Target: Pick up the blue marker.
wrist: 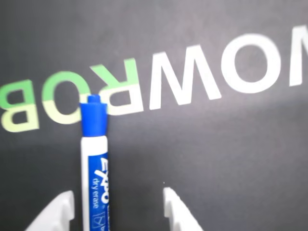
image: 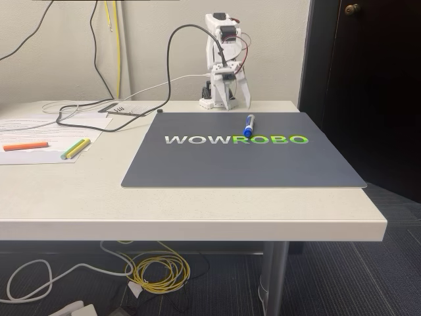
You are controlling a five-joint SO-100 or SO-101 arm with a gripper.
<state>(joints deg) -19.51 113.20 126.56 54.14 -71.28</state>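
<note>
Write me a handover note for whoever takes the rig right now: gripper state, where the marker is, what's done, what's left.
Gripper: open, empty; in the wrist view two white fingertips stand apart above the mat.
Blue marker: lies flat on the grey mat, near its far edge, in front of the arm, cap towards the ROBO lettering. In the wrist view it sits between the fingertips, close to the left one.
Orange highlighter and yellow-green highlighters: off the mat on papers at the left of the fixed view; not the target.
Done: nothing gripped yet.
Left: descend, close on the barrel, lift.
</note>
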